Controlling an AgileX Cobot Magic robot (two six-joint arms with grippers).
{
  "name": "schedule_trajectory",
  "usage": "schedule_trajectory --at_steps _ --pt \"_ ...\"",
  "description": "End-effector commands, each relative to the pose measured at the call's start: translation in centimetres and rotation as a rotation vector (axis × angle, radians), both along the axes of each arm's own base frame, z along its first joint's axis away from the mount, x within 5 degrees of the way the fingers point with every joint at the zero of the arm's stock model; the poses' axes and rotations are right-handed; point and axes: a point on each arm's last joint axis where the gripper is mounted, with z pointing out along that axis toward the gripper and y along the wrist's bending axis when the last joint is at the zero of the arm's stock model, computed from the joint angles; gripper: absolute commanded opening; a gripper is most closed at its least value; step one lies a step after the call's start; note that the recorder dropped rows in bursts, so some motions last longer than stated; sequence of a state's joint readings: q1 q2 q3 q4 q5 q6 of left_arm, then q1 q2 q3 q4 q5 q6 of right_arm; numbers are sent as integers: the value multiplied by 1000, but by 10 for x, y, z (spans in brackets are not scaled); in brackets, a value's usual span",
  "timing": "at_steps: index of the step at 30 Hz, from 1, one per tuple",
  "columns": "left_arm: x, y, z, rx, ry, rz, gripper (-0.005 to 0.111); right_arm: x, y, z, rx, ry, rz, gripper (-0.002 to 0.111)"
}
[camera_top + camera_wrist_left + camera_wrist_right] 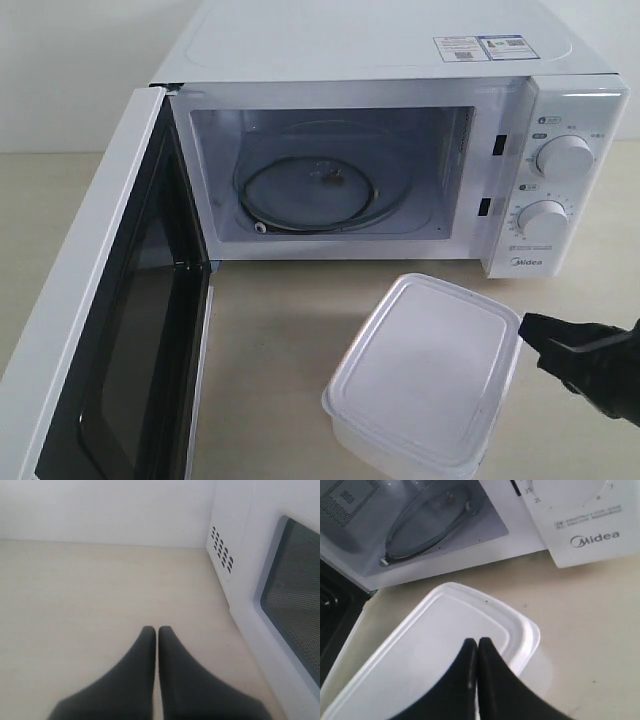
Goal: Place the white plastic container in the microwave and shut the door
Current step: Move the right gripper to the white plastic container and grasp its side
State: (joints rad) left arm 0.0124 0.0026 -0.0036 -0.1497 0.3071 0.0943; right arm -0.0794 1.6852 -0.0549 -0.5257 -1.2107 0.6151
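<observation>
The white plastic container (425, 375) sits lidded on the table in front of the microwave (400, 60), below its dials. The door (95, 330) stands wide open to the left, black inner frame showing, and the glass turntable (305, 190) lies bare inside. At the container's right edge my right gripper (527, 326) is shut with nothing between its fingers. In the right wrist view that gripper (477, 641) hovers over a corner of the container's (420, 645) lid. My left gripper (156, 629) is shut and empty above bare table, outside the door's dark window (295, 600).
The open door takes up the table's left front. Two round dials (563, 157) sit on the microwave's right panel. Vent holes (221, 555) mark the microwave's side near my left gripper. Pale tabletop (270, 340) lies between the door and the container.
</observation>
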Motion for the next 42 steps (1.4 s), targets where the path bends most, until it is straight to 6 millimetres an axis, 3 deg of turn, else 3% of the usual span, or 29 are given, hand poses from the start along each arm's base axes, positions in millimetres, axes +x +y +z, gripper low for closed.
schedule_trajectory --at_steps 1,3,8,15,17,23,33,42 --pt "0 0 0 8 -8 5 4 -6 -3 3 119 47 126 0" --pt "0 0 0 8 -8 5 4 -4 -7 4 199 89 146 0" --pt "0 0 0 8 -8 5 4 -8 -12 -5 331 383 185 0" --pt "0 0 0 8 -8 5 4 -12 -8 -3 352 395 254 4" --pt "0 0 0 8 -8 5 4 -11 -8 -3 363 403 246 13" --pt "0 0 0 8 -8 5 4 -12 -10 -7 361 460 204 57" --pt "0 0 0 8 -8 5 4 -5 -17 -11 391 502 37 51" --pt "0 0 0 8 -8 5 4 4 0 -10 442 491 -29 51"
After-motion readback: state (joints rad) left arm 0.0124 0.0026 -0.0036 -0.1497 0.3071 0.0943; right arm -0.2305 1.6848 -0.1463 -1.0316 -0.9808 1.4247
